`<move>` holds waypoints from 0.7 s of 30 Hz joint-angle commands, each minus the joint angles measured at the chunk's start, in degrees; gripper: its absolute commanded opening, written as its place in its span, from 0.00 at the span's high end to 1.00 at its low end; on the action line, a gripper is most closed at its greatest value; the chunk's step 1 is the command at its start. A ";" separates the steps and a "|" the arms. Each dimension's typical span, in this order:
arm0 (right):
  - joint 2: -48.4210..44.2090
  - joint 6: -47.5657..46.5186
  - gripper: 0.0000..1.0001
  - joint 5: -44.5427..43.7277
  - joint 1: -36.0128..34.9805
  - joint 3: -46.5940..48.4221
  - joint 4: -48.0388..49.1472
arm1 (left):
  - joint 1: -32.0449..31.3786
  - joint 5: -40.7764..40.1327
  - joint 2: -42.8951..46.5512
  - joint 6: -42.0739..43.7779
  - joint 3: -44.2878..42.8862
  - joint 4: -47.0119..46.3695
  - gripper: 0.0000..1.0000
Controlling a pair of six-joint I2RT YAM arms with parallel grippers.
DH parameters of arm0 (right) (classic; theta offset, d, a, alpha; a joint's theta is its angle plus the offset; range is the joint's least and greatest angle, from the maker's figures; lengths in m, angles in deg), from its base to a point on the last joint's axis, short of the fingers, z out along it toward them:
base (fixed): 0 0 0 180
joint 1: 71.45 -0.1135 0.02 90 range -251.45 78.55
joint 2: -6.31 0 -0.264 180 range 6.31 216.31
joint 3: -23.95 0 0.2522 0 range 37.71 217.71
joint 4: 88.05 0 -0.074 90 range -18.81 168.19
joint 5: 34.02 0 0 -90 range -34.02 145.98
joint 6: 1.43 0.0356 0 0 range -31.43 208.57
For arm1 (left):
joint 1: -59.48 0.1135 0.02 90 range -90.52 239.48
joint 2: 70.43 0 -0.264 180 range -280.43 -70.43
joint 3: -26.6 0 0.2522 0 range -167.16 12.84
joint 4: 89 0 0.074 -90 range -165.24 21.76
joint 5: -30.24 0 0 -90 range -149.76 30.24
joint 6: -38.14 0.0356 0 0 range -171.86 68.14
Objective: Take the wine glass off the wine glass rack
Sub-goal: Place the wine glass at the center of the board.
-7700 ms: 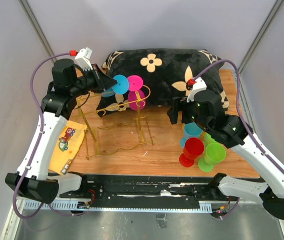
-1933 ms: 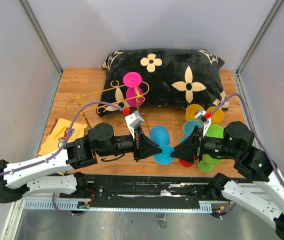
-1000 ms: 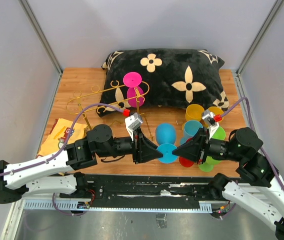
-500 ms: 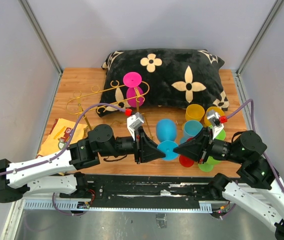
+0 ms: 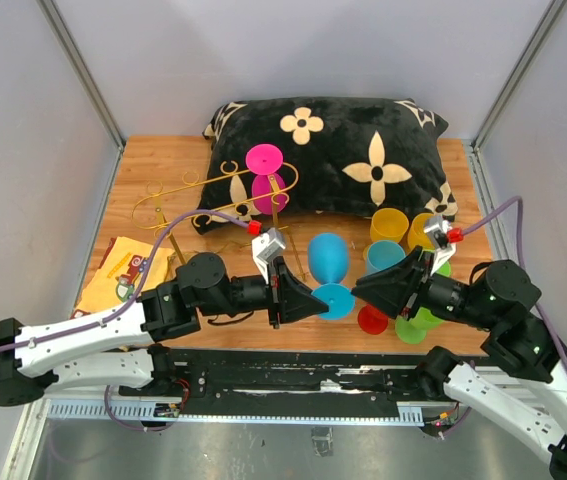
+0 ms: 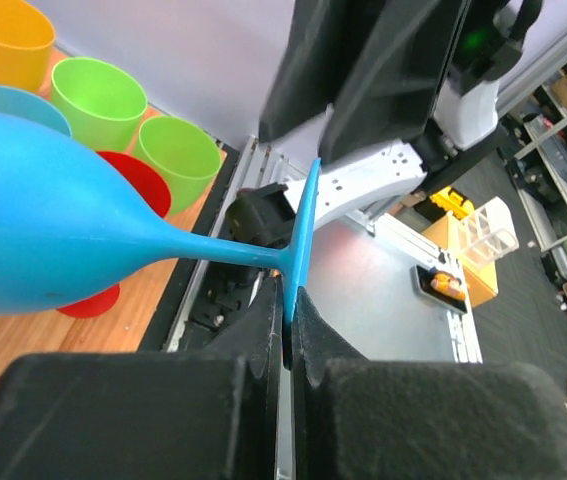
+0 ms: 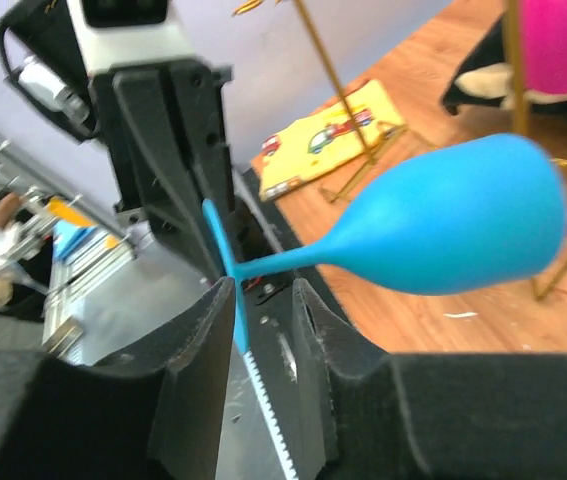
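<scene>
Jaws of the left gripper (image 5: 319,298) are clamped on the foot of the blue wine glass (image 5: 328,258); the jaws of the right gripper (image 5: 360,287) stand parted.

Low in the middle of the top view, the blue glass is held tilted between the two grippers, its bowl toward the top of the frame. It is well apart from the gold wine glass rack (image 5: 213,195), which stands on the bench (image 5: 163,160) at centre left. From the left wrist, the thin foot shows edge-on, pinched between the black fingers (image 6: 253,330), with the stem running left to the bowl. From the right wrist, the fingers (image 7: 198,350) sit apart at either side of the foot's lower rim; whether they touch it I cannot tell. A pink wine glass (image 5: 266,175) hangs on the rack before a black flowered cushion (image 5: 343,150). Coloured cups (image 5: 387,225) cluster at right, and a yellow booklet (image 5: 123,275) lies at left.
</scene>
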 commanded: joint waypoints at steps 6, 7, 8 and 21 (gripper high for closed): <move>6.34 -5.27 0.48 -31.73 -0.98 12.39 -19.20 | -4.30 4.42 3.84 21.77 5.87 -0.06 1.00; 7.34 -4.13 0.45 -34.89 -1.01 13.24 -21.68 | -5.37 6.05 4.34 26.10 6.80 0.19 1.00; 7.89 -3.71 0.41 -36.67 -1.01 13.62 -23.24 | -6.37 6.78 4.89 29.65 7.64 0.53 0.99; 10.19 -4.82 0.21 -14.54 -1.01 13.60 -21.87 | -7.57 8.54 6.81 54.45 7.94 13.07 0.99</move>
